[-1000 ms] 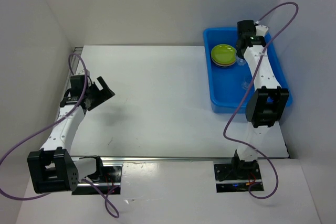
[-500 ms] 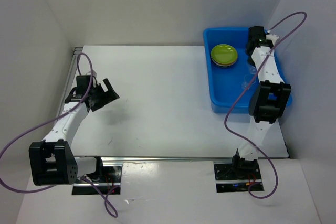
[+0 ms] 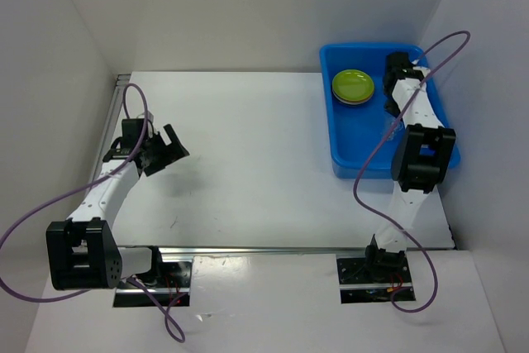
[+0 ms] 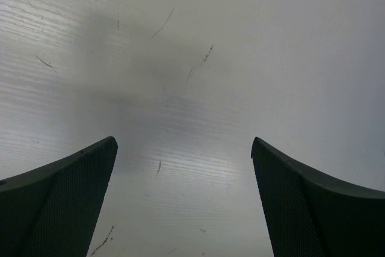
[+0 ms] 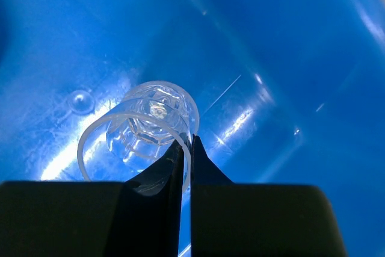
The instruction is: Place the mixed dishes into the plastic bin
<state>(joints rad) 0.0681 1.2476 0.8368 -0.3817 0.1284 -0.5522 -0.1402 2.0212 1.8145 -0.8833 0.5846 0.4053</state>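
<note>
The blue plastic bin [image 3: 329, 113] stands at the table's far right. Inside it a lime green plate [image 3: 353, 85] tops a small stack of plates; I cannot tell the lower ones' colours. My right gripper [image 3: 389, 103] reaches down into the bin, to the right of the stack. In the right wrist view it [image 5: 186, 142] is shut on the rim of a clear cup [image 5: 144, 121], one finger inside and one outside, over the bin's floor [image 5: 289, 40]. My left gripper [image 3: 171, 146] is open and empty above the table at the left, seen also in its wrist view [image 4: 183, 145].
White walls close in the table on the left, back and right. The right arm's purple cable [image 3: 376, 155] hangs over the bin's near part. A faint clear shape, perhaps a second cup [image 3: 388, 131], lies in the bin nearer to me.
My right gripper has shifted within the bin from beside the plate stack toward me and slightly to the right. My left gripper moved a little to the right, then held still.
</note>
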